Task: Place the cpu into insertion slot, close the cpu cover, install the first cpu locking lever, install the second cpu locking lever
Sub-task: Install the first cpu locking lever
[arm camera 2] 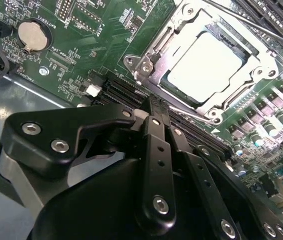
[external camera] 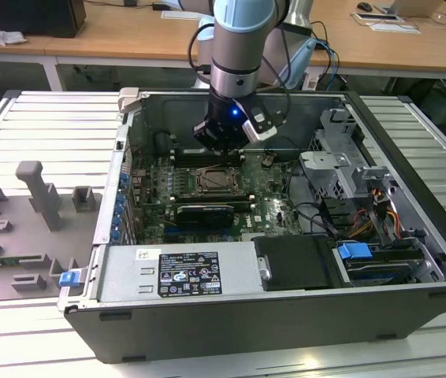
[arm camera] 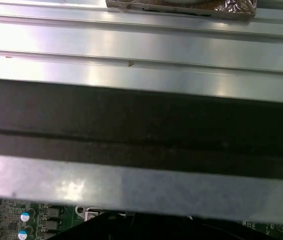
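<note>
On the exterior view's left, fixture tray point(external camera: 26, 228): we see grey holders on the slatted table point(external camera: 42, 118), well apart from the work.
computer case point(external camera: 120, 165): it is open on top, and its wall stands between the tray and the motherboard point(external camera: 152, 193).
cpu point(arm camera 2: 206, 65): its pale face sits in the insertion slot point(external camera: 221, 183), mid-board.
cpu cover point(arm camera 2: 156, 47): it lies flat around the cpu, so we judge placing and closing done.
locking lever point(arm camera 2: 251, 24): a thin rod runs along the socket's edge. We cannot tell whether it is latched, so we count both lever steps as open.
gripper point(arm camera 2: 151, 102): it hovers just beside the socket, fingers drawn together, with nothing between them.
room: long black slots point(arm camera 2: 121, 92) hem the socket, and the space above is free. The drive cage point(external camera: 341, 157) and cables point(external camera: 317, 216) stand well apart on the exterior view's right.
</note>
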